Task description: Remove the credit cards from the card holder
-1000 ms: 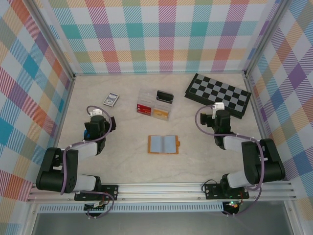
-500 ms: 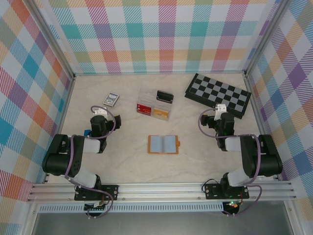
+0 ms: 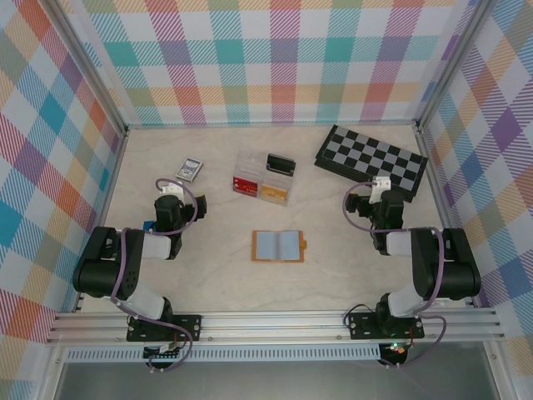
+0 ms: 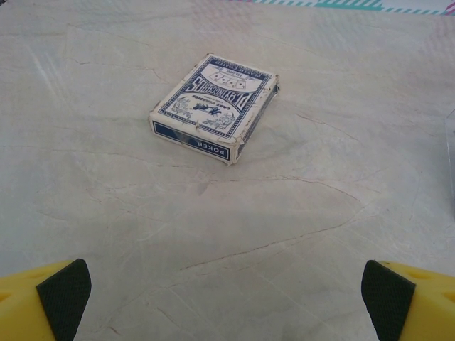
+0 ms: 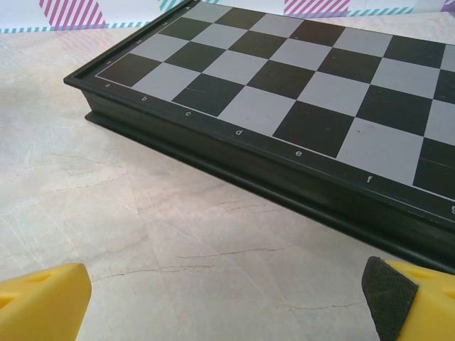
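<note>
The card holder [image 3: 278,246] lies open and flat on the pale marbled surface [image 3: 216,275], near the middle and toward the near edge, between the two arms and well apart from both. Its grey-blue inner panels face up inside an orange-tan border, and a small tab juts from its right side. Whether cards sit in its pockets I cannot tell from above

The left tool [image 3: 170,192] hangs over the left part of the surface, pointing toward the far wall. In the left wrist view its yellow fingers [image 4: 32,305] with black pads stand at the bottom corners, spread wide, with bare surface between them. Beyond them a blue-and-white pack of playing cards [image 4: 213,106] lies flat, turned at an angle, with POKER printed on its near side

The right tool [image 3: 381,185] hangs over the right part of the surface, also pointing far. Its yellow fingers [image 5: 39,302] are likewise spread wide over bare surface. Just beyond them runs the near edge of the folded chessboard [image 5: 298,99], black-framed with black and grey squares, lying at an angle in the far right corner

A clear plastic box [image 3: 262,187] with red and yellow contents sits far of the card holder, and a small black case [image 3: 279,163] sits in the box's far right part
</note>
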### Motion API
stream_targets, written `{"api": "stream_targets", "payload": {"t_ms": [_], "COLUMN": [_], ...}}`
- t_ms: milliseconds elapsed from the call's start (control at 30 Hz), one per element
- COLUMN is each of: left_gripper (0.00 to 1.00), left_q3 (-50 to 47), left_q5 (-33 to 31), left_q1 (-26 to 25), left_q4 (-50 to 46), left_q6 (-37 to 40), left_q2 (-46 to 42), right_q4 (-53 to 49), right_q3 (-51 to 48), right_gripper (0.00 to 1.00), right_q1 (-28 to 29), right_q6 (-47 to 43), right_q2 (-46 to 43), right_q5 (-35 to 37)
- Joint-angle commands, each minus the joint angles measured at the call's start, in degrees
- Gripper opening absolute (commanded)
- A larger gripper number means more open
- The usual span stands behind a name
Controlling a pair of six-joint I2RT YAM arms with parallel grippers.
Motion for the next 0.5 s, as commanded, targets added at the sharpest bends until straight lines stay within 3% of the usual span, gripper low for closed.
{"api": "stream_targets", "payload": {"t_ms": [0, 467], "left_gripper": [1.00, 1.00], "left_q3": [1.2, 1.4], "left_q5": [0.0, 0.1], "left_q1": [0.5, 0.4], "left_q4": [0.0, -0.2], "left_q6": [0.5, 0.6], "left_q2": [0.4, 0.4], "right_q4": [0.5, 0.6], "right_q3": [1.1, 1.0], "right_gripper": [1.00, 1.00], "right_q1": [-0.1, -0.2], "right_q6": [1.1, 1.0], "right_q2": [0.3, 0.4], "right_q5": [-1.5, -1.7]}}
